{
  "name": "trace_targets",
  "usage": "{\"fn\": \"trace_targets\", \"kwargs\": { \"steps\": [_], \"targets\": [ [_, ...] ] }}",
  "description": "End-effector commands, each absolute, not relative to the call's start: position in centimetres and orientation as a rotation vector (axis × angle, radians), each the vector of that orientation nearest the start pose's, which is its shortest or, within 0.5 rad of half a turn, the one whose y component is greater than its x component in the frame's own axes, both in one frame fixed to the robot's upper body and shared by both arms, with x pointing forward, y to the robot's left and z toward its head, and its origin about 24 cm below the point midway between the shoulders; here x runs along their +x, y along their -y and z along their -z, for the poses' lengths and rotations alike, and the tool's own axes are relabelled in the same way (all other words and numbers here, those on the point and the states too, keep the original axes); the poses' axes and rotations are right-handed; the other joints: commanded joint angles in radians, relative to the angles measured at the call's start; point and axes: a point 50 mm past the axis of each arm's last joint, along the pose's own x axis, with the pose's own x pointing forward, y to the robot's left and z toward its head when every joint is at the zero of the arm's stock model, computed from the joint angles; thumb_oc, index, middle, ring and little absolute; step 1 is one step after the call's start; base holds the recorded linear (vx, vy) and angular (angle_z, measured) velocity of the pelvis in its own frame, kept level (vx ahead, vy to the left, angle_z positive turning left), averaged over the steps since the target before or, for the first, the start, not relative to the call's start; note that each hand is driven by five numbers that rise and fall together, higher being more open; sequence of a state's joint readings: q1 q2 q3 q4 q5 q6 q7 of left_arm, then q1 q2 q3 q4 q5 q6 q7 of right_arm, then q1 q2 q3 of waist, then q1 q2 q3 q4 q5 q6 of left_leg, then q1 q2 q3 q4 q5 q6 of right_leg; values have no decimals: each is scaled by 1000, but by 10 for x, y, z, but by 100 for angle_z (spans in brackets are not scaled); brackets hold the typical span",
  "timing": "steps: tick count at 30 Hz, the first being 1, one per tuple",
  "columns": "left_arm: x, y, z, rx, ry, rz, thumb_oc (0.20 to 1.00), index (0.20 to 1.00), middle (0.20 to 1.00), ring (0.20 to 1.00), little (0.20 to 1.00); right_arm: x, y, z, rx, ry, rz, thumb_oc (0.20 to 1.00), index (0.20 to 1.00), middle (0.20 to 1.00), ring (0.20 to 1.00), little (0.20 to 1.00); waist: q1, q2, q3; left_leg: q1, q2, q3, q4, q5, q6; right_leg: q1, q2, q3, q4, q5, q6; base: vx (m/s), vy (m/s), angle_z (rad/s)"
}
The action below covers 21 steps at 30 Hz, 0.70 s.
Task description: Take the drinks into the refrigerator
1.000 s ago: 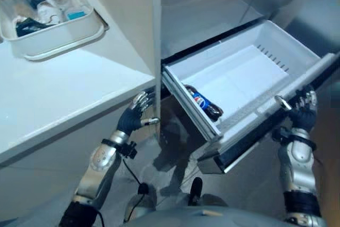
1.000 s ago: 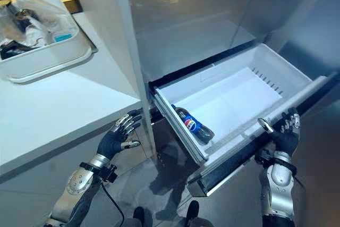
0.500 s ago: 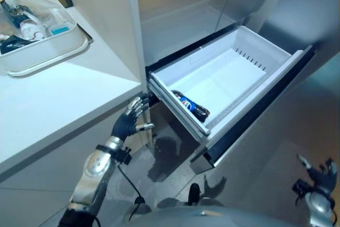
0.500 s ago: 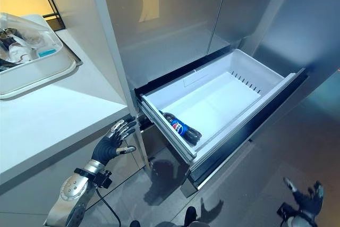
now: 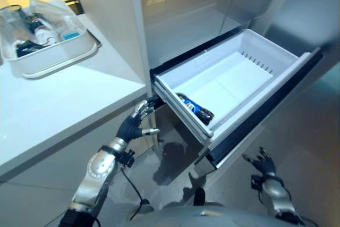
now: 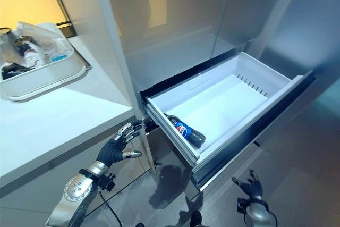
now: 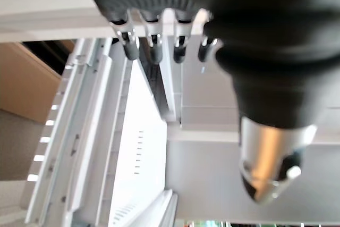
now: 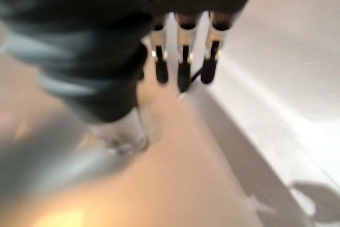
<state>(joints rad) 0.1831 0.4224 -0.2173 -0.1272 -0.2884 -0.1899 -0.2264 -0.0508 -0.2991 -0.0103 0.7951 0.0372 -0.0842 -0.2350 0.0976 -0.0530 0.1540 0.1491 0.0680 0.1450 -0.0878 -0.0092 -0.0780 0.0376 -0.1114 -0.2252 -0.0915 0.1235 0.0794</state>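
A cola bottle with a dark body and a blue label is seen lying on its side inside the white refrigerator drawer, which is pulled well out from the silver-grey refrigerator. The bottle is laid along the drawer's left wall, toward the front corner on that side, with its neck turned toward the back; the remainder of the drawer's white floor is left bare, and a row of small slots is seen in its far wall. A dark front panel is carried along the drawer's outer edge. To the left of the refrigerator a white countertop is found, and on it, toward the far left corner, a white tray is set. The tray is filled with a jumble of small items, among them what appear to be clear plastic wrappers and a pale blue piece; the separate items cannot be told apart with certainty. The left hand is held just below the countertop edge and just beside the rear part of the drawer's left side, with its fingers spread and nearly straight and nothing gripped in them; in the left wrist view the same fingers are seen extended toward the drawer's side rail. The right hand is held low, below and in front of the drawer's front panel and apart from it, with its fingers splayed loosely and nothing held.
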Motion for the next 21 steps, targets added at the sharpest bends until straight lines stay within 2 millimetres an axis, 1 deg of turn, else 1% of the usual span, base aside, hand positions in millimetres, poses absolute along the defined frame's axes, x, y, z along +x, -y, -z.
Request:
{"fn": "trace_targets", "kwargs": {
  "steps": [1, 2, 3, 4, 5, 6, 7, 8, 9, 10, 11, 12, 13, 14, 15, 17, 18, 19, 21],
  "targets": [
    [211, -149, -73, 66, 211, 526, 1000, 1000, 1000, 1000, 1000, 283, 233, 23, -469, -302, 161, 200, 200, 200, 200, 200, 47, -7, 19, -15, -68, -54, 1, -66, 76, 49, 13, -58, 60, -61, 39, -3, -8, 13],
    [209, -147, -73, 56, 208, 540, 1000, 1000, 1000, 1000, 1000, 295, 230, 13, -506, -266, 141, 200, 200, 200, 200, 200, 61, -11, 19, -18, -69, -58, 1, -64, 76, 50, 12, -62, 57, -60, 39, -19, -18, 14],
    [207, -144, -72, 35, 199, 556, 1000, 1000, 1000, 1000, 1000, 320, 218, -14, -581, -171, 87, 200, 200, 200, 200, 200, 85, -16, 23, -24, -70, -65, 1, -60, 76, 49, 11, -68, 54, -56, 39, -16, -16, 8],
    [207, -144, -72, 35, 201, 555, 1000, 1000, 1000, 1000, 1000, 321, 218, -15, -582, -168, 87, 200, 200, 200, 200, 200, 84, -16, 25, -24, -70, -65, 1, -60, 76, 49, 11, -68, 54, -56, 39, -18, -16, 11],
    [206, -143, -71, 31, 193, 560, 1000, 1000, 1000, 1000, 1000, 332, 211, -29, -620, -118, 58, 200, 200, 200, 200, 200, 96, -18, 29, -28, -71, -68, 1, -57, 77, 49, 10, -71, 52, -54, 38, -13, -7, 11],
    [206, -143, -72, 31, 194, 558, 1000, 1000, 1000, 1000, 1000, 333, 210, -29, -620, -117, 58, 200, 200, 200, 200, 200, 94, -18, 30, -29, -71, -69, 1, -57, 77, 48, 10, -72, 52, -54, 38, -43, -3, 13],
    [206, -142, -74, 27, 203, 570, 1000, 1000, 1000, 1000, 1000, 351, 195, -56, -703, -25, 3, 200, 200, 200, 200, 200, 114, -21, 39, -44, -73, -75, 1, -49, 78, 39, 7, -78, 52, -50, 39, -31, 4, 10],
    [206, -142, -74, 27, 203, 569, 1000, 1000, 1000, 1000, 1000, 351, 195, -56, -703, -24, 2, 200, 200, 200, 200, 200, 113, -21, 40, -44, -73, -76, 1, -49, 78, 39, 7, -78, 52, -50, 39, -53, 2, 8],
    [205, -139, -73, 14, 200, 573, 1000, 1000, 1000, 1000, 1000, 367, 181, -81, -779, 54, -39, 200, 200, 200, 200, 200, 134, -26, 46, -59, -75, -85, 1, -41, 79, 31, 4, -87, 50, -46, 38, -44, -8, 6],
    [206, -139, -74, 12, 203, 575, 1000, 1000, 1000, 1000, 1000, 374, 172, -95, -834, 103, -68, 200, 200, 200, 200, 200, 145, -28, 51, -68, -75, -89, 1, -34, 79, 26, 4, -92, 49, -44, 37, -65, -11, 7],
    [207, -138, -75, 5, 209, 569, 1000, 1000, 1000, 1000, 1000, 381, 163, -107, -856, 142, -77, 200, 200, 200, 200, 200, 149, -30, 58, -80, -76, -94, 1, -29, 79, 20, 3, -96, 47, -42, 36, -42, -9, 9],
    [208, -138, -75, 6, 209, 569, 1000, 1000, 1000, 1000, 1000, 381, 163, -107, -856, 143, -77, 200, 200, 200, 200, 200, 149, -31, 58, -80, -76, -94, 1, -29, 79, 20, 3, -96, 47, -42, 36, -51, -13, 21],
    [209, -138, -75, 8, 211, 562, 1000, 1000, 1000, 1000, 1000, 388, 140, -130, -932, 234, -140, 200, 200, 200, 200, 200, 161, -36, 66, -95, -75, -101, 1, -20, 77, 12, 2, -105, 44, -39, 34, -36, -15, 24],
    [210, -139, -75, 12, 212, 551, 1000, 1000, 1000, 1000, 1000, 389, 124, -139, -960, 285, -184, 200, 200, 200, 200, 200, 169, -38, 69, -100, -76, -105, 1, -16, 77, 9, 3, -108, 42, -38, 33, -36, -16, 24],
    [210, -140, -75, 13, 213, 550, 1000, 1000, 1000, 1000, 1000, 389, 123, -139, -961, 286, -185, 200, 200, 200, 200, 200, 167, -39, 69, -101, -76, -105, 1, -16, 77, 8, 3, -108, 42, -38, 33, -10, -16, 14],
    [211, -143, -74, 13, 210, 523, 1000, 1000, 1000, 1000, 1000, 384, 89, -151, -1000, 385, -283, 200, 200, 200, 200, 200, 175, -42, 75, -108, -75, -113, 1, -11, 75, 8, 1, -118, 39, -39, 31, 1, -8, 20],
    [211, -143, -74, 14, 212, 518, 1000, 1000, 1000, 1000, 1000, 383, 87, -149, -999, 386, -288, 200, 200, 200, 200, 200, 176, -43, 75, -107, -76, -115, 1, -11, 75, 10, 1, -121, 38, -39, 31, 16, 3, 23],
    [212, -144, -74, 15, 211, 511, 1000, 1000, 1000, 1000, 1000, 380, 79, -148, -1010, 399, -325, 200, 200, 200, 200, 200, 178, -43, 75, -105, -75, -116, 1, -13, 74, 13, -1, -123, 38, -41, 30, 21, 7, 13],
    [212, -145, -74, 13, 215, 498, 1000, 1000, 1000, 1000, 1000, 376, 73, -141, -1014, 397, -350, 200, 200, 200, 200, 200, 175, -43, 74, -99, -77, -117, 1, -16, 74, 20, -3, -126, 39, -43, 28, 18, 13, 3]
  ]
}}
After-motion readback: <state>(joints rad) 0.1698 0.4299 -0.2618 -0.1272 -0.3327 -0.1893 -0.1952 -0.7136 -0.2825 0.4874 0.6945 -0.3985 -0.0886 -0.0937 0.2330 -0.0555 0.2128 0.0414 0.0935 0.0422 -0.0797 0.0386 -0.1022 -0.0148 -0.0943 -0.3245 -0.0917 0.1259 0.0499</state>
